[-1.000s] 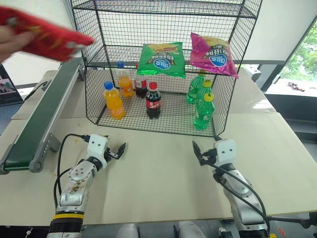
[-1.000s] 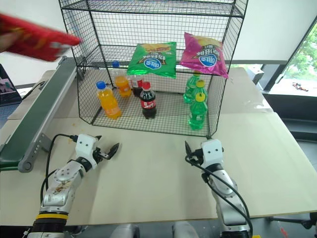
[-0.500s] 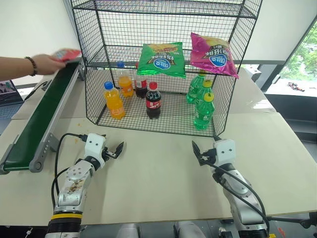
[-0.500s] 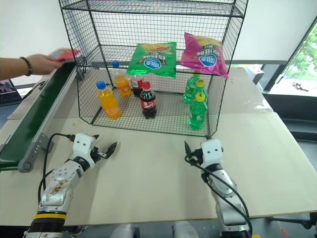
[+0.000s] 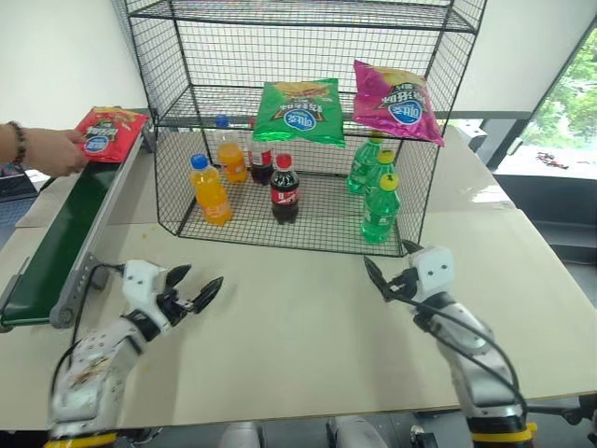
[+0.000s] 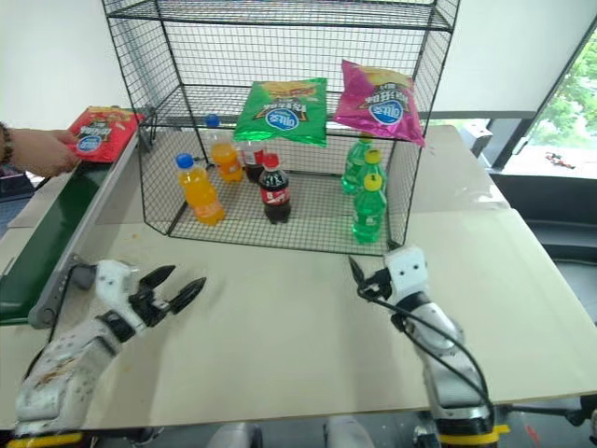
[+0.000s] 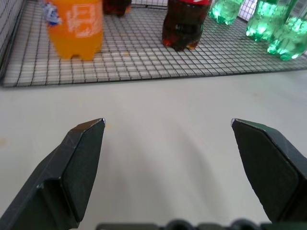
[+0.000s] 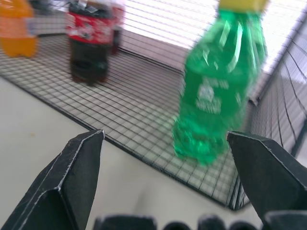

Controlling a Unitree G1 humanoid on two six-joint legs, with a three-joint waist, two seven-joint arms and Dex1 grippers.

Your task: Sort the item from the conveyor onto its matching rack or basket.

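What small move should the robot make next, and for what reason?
Probably wait, then reach the left gripper toward the conveyor. A person's hand holds the red chip bag at the belt's far end, so it is not free to take. Both the left and the right gripper are open and hold nothing, above the table before the wire rack.
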